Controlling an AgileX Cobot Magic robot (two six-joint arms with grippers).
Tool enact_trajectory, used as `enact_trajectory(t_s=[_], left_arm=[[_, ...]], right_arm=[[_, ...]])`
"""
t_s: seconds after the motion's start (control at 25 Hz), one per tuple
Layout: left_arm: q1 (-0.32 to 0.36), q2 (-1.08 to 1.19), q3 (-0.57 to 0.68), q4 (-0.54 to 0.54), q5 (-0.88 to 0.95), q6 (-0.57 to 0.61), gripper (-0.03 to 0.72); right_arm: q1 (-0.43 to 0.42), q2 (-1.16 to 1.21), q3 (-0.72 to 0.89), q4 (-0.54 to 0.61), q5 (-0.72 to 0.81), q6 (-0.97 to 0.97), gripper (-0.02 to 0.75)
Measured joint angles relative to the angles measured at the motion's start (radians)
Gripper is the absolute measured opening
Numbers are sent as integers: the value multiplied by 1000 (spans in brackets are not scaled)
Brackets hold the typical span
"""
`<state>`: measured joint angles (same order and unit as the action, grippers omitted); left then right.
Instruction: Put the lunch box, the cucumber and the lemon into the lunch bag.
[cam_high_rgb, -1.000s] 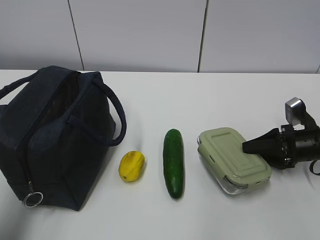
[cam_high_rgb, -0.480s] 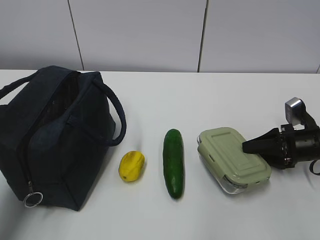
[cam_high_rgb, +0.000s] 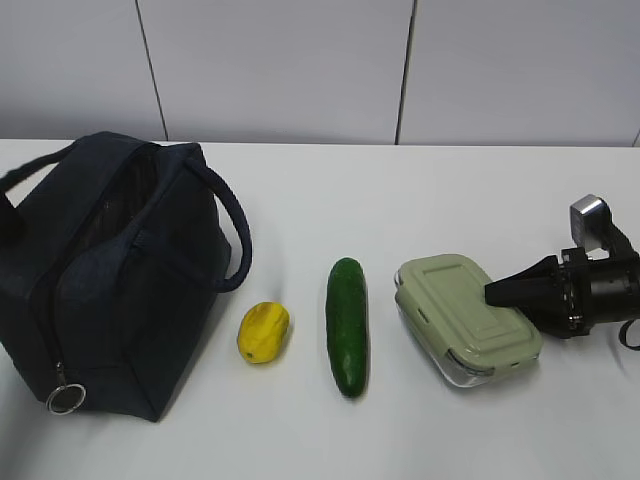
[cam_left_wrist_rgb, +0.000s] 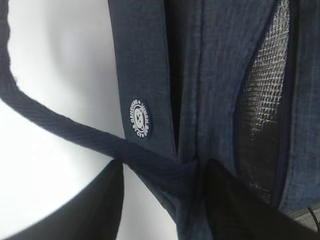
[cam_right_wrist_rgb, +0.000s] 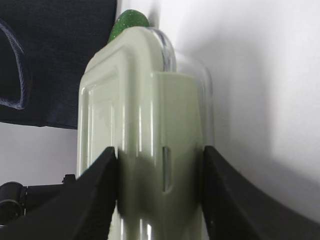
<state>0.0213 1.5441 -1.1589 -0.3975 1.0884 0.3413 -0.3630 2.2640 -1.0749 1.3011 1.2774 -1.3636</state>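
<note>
Exterior view: the lunch bag (cam_high_rgb: 105, 275) stands on the left of the white surface (cam_high_rgb: 400, 200), its top gaping, the metal ring pull (cam_high_rgb: 62, 398) hanging at its front lower corner. Right of it lie the lemon (cam_high_rgb: 263, 332), then the cucumber (cam_high_rgb: 347, 325), then the lunch box (cam_high_rgb: 465, 318), each apart from the next. The right claw (cam_high_rgb: 497, 292) reaches in from the right edge, its dark tips at the lunch box's right end. Compared with a second ago, the bag's left side has shifted: the far handle (cam_high_rgb: 25, 172) sits a little differently and the fabric at the left edge has changed shape; the lemon, cucumber, lunch box and right claw look unchanged.

Left wrist view: the left claw (cam_left_wrist_rgb: 165, 200) is close over the bag, its two dark fingers (cam_left_wrist_rgb: 235, 210) spread apart on either side of a strap; the round white logo (cam_left_wrist_rgb: 140, 118) and mesh lining (cam_left_wrist_rgb: 262, 100) show. Nothing is clamped between the tips.

Right wrist view: the right claw (cam_right_wrist_rgb: 160, 185) straddles the lunch box (cam_right_wrist_rgb: 145, 125), both fingers (cam_right_wrist_rgb: 97, 195) pressed against its sides, so it grips the box; the cucumber (cam_right_wrist_rgb: 129, 22) tip peeks beyond
</note>
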Motion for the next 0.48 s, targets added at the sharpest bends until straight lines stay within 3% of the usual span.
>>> enact_trajectory(t_s=[0.32,0.48], left_arm=[[0,48,0,-5,-10,17,346],[0,54,0,-26,-35,22,207]], right_arm=[[0,0,0,0,0,5,372],[0,0,0,0,0,7,372]])
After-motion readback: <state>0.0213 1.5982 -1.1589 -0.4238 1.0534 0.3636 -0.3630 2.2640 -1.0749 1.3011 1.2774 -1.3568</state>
